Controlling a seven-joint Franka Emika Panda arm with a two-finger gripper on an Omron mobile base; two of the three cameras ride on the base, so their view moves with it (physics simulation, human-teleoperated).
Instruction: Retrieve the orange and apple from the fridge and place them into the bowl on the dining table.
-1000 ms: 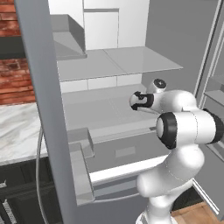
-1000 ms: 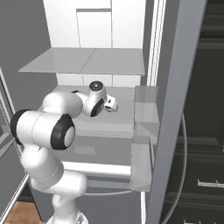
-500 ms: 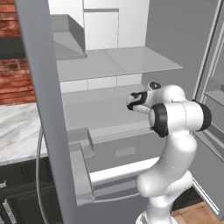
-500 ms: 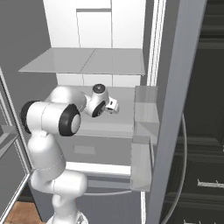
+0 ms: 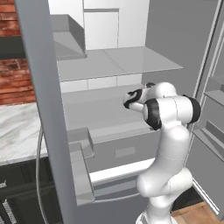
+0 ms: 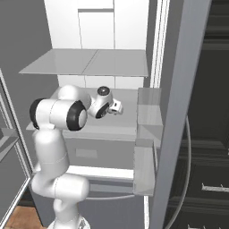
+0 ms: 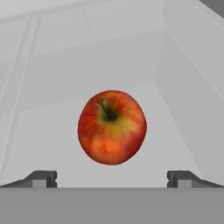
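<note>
With the pincer (image 7: 112, 179) spread wide and the apple (image 7: 112, 127) lying centred just ahead of it on the fridge (image 5: 131, 65) shelf, the arm should advance straight until both fingertips flank the fruit's widest part, then close gently.

Red apple (image 7: 112, 133) (yellow-streaked top)

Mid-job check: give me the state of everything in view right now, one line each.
fridge: doors open, white inside and grey shelves exposed.
apple: lying on a fridge shelf, ahead of the fingertips, not gripped.
gripper: open, tips wide apart, reaching over the fridge shelf.
</note>
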